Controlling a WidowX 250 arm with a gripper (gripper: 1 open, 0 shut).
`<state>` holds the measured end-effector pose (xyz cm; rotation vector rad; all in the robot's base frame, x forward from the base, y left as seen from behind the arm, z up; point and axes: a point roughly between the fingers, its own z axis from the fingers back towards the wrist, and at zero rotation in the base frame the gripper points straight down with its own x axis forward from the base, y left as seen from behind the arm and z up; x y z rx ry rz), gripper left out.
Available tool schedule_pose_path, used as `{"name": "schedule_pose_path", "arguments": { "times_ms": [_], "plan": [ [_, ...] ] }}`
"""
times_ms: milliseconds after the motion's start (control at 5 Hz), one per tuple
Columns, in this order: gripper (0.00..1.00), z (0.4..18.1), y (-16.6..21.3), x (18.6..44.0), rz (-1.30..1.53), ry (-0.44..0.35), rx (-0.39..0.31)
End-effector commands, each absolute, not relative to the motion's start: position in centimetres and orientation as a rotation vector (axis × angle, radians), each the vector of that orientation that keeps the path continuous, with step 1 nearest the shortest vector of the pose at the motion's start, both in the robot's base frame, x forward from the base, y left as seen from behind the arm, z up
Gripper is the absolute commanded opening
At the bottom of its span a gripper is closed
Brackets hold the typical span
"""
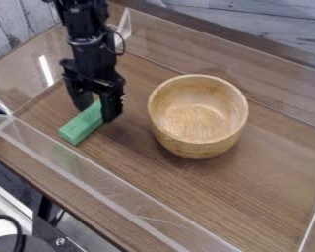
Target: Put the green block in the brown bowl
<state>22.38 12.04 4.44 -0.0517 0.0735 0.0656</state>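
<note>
The green block [80, 127] lies flat on the wooden table at the left, a short bright green bar angled toward the near-left. My black gripper [95, 105] points straight down over its far end, jaws open, fingers straddling that end of the block and low to the table. I cannot tell whether the fingers touch the block. The brown bowl [197, 115] stands upright to the right of the gripper, round, light wood, empty, a short gap away.
A clear plastic wall [42, 148] runs along the table's near-left edge, close to the block. Another clear wall borders the far side [239, 39]. Bare wooden table [187, 197] spreads in front of the bowl.
</note>
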Motion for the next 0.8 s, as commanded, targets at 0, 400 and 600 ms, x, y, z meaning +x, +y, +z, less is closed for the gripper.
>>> {"name": "schedule_pose_path", "arguments": {
  "times_ms": [0,400,600],
  "plan": [
    [1.00,4.7,13.4,23.3,0.082,0.041,-0.016],
    [0.00,4.2,13.6,23.4,0.089,0.048,-0.018],
    [0.00,5.4,13.4,23.8,0.088,0.029,-0.023]
  ]
}}
